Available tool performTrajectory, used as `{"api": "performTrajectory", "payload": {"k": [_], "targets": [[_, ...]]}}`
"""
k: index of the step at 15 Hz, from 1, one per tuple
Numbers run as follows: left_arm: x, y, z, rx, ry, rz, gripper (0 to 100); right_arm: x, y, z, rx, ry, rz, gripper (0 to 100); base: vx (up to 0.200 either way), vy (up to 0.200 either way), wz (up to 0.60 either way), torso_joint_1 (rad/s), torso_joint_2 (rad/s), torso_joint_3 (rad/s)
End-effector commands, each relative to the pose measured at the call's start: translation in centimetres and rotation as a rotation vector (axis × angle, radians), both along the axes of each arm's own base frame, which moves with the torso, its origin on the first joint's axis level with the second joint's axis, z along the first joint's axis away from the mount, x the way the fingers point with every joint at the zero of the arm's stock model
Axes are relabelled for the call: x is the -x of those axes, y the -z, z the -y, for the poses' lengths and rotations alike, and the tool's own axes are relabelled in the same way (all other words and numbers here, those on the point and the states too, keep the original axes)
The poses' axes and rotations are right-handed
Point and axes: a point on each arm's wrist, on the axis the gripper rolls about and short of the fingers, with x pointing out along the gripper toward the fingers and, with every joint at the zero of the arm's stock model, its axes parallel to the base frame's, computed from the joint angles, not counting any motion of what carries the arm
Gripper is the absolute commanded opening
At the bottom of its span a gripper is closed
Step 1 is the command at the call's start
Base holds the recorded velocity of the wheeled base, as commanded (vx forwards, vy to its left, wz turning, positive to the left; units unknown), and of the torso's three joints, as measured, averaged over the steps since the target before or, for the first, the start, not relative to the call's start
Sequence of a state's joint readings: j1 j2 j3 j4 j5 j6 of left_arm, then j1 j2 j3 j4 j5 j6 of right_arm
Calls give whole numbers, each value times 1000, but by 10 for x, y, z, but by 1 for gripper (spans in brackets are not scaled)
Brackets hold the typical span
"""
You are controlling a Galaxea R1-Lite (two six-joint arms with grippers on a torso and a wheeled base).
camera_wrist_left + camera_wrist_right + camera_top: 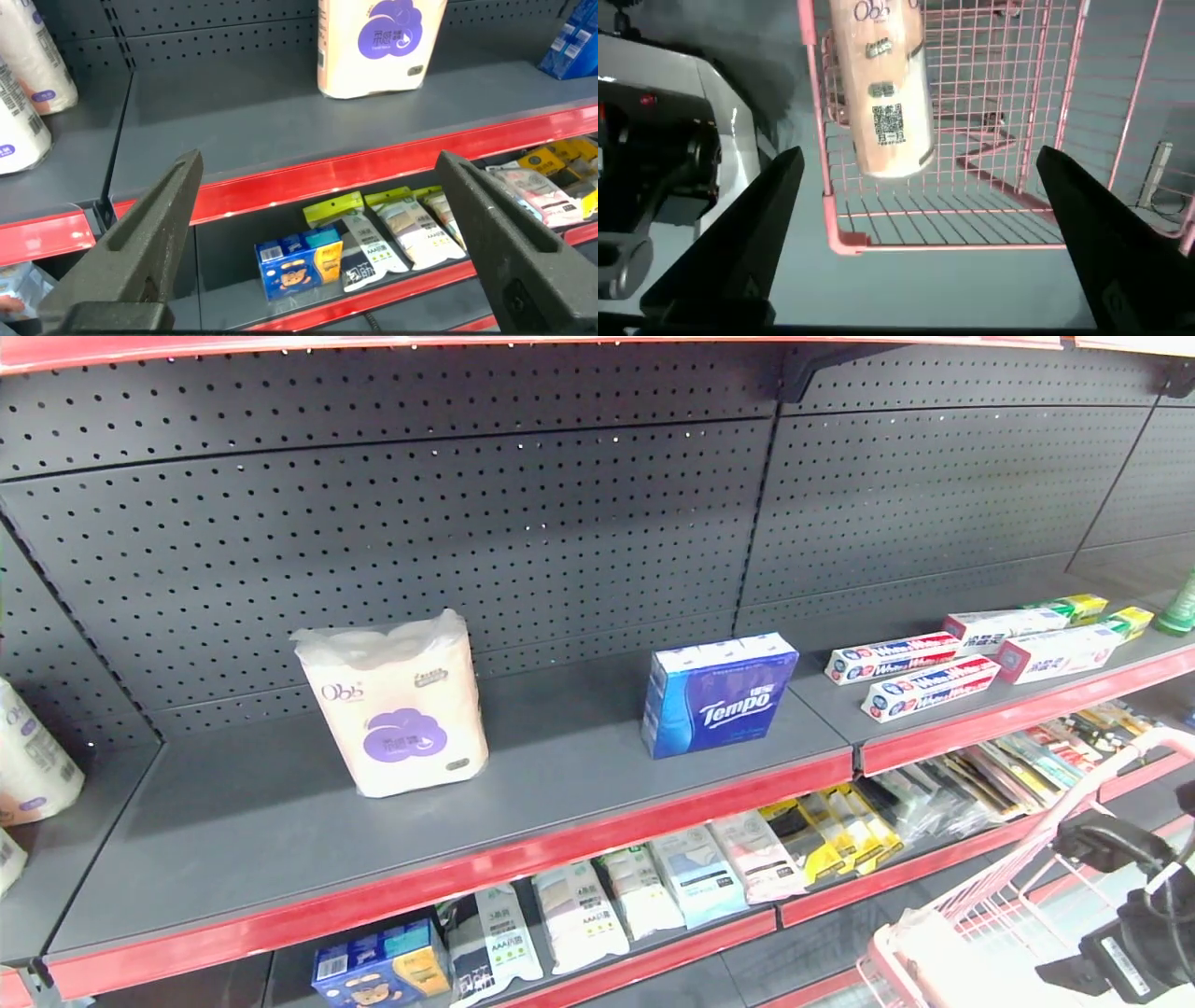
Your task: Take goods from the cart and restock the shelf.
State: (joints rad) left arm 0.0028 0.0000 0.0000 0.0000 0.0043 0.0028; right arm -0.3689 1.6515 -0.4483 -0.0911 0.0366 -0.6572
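A pack of toilet paper (392, 705) with a purple label stands upright on the grey shelf (280, 821), left of centre. A blue tissue pack (714, 695) stands to its right. The pink wire cart (990, 915) is at the lower right, with my right arm (1134, 915) over it. In the right wrist view another toilet paper pack (882, 84) stands in the cart (971, 238), and my right gripper (920, 161) is open above the cart with nothing held. My left gripper (320, 163) is open and empty in front of the shelf's red edge (308, 173), below the toilet paper pack (378, 42).
Toothpaste boxes (924, 677) lie on the shelf section to the right, with a green bottle (1178, 607) at the far end. More toilet paper (28, 756) stands at the far left. The lower shelf holds a blue box (378, 966) and several flat packets (653, 887).
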Motion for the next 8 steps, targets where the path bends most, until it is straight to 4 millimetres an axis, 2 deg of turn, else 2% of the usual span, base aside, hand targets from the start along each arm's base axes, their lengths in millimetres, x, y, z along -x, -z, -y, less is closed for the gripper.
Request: {"api": "performTrajectory", "payload": {"k": [1, 2, 4, 8], "targets": [[0, 0, 0, 1, -1, -2, 100, -16, 42, 3, -37, -33, -112, 100, 0, 0, 0, 0, 0, 0], [0, 0, 0, 0, -1, -2, 100, -32, 53, 1, -22, -63, -83, 100, 0, 0, 0, 0, 0, 0], [0, 0, 0, 0, -2, -2, 100, -47, 68, 0, -10, -97, -78, 100, 0, 0, 0, 0, 0, 0], [0, 0, 0, 0, -1, -2, 100, -64, 94, 1, 37, -98, -56, 100, 0, 0, 0, 0, 0, 0]]}}
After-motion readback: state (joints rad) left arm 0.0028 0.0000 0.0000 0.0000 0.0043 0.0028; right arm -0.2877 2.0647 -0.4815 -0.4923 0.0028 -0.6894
